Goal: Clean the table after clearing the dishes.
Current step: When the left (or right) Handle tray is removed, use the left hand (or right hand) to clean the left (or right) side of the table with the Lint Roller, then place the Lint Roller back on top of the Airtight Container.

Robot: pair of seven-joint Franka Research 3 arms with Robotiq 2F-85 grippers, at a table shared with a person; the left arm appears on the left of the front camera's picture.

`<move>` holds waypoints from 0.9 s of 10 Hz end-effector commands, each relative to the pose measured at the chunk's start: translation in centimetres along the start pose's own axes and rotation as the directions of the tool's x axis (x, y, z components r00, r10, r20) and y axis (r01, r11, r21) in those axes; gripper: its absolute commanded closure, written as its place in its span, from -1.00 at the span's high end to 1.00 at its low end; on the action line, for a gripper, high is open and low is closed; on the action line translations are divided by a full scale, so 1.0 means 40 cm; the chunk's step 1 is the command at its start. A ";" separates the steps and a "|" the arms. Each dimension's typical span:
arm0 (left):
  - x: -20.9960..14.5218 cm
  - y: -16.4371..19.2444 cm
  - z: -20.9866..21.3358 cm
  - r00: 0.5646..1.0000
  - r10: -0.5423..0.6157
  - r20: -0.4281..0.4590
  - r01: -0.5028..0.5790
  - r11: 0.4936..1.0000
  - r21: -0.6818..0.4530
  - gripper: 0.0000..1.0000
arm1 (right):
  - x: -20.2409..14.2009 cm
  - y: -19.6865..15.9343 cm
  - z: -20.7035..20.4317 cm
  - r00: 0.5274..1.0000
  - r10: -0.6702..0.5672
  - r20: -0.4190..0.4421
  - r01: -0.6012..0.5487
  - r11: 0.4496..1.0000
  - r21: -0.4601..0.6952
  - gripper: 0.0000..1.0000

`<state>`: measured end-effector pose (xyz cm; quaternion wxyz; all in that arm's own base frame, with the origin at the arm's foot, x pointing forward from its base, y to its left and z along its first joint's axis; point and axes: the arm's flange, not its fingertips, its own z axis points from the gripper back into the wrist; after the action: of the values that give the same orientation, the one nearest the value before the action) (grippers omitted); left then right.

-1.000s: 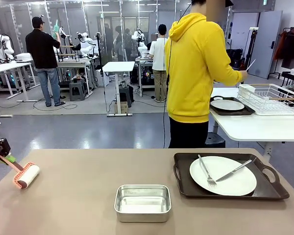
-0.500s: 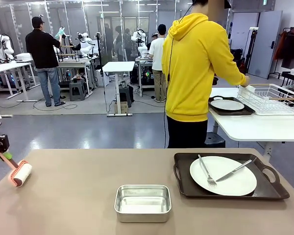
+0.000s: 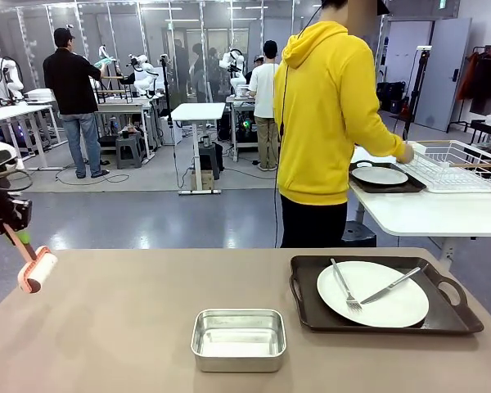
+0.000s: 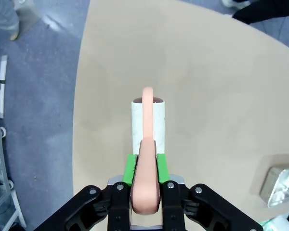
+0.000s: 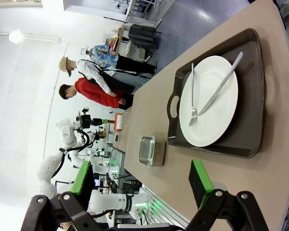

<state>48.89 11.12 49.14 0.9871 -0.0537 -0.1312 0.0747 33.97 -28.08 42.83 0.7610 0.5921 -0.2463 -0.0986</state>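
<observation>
The roller [image 3: 37, 270] is pinched by its pink handle between the green pads of the left gripper [image 3: 8, 225] and is held raised over the left edge of the table [image 3: 131, 286]. If it is lowered too near that edge, it could be run off the top. If a sweep is carried far toward the right edge, the pan [image 3: 238, 340] or the tray [image 3: 311, 315], not yet cleared, could be struck. The right gripper [image 5: 140, 180] is spread and empty. The table top is seen as plain matte taupe, and no crumbs can be made out. 1 plate [image 3: 393, 307] with a fork [image 3: 344, 286] and a knife [image 3: 390, 285] lies on the tray.
</observation>
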 end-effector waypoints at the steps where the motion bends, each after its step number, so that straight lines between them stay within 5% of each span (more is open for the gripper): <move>1: 0.001 0.039 -0.007 1.000 -0.002 0.004 0.002 0.999 -0.036 -0.59 | -0.004 0.008 0.004 1.000 0.006 -0.001 -0.006 1.000 0.007 1.00; 9: 0.001 0.039 -0.007 1.000 -0.002 0.004 0.002 0.999 -0.036 -0.59 | -0.004 0.008 0.004 1.000 0.006 -0.001 -0.006 1.000 0.007 1.00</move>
<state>48.79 12.34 48.54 0.9870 -0.0582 -0.1275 0.0785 33.96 -28.08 42.82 0.7610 0.5921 -0.2463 -0.0986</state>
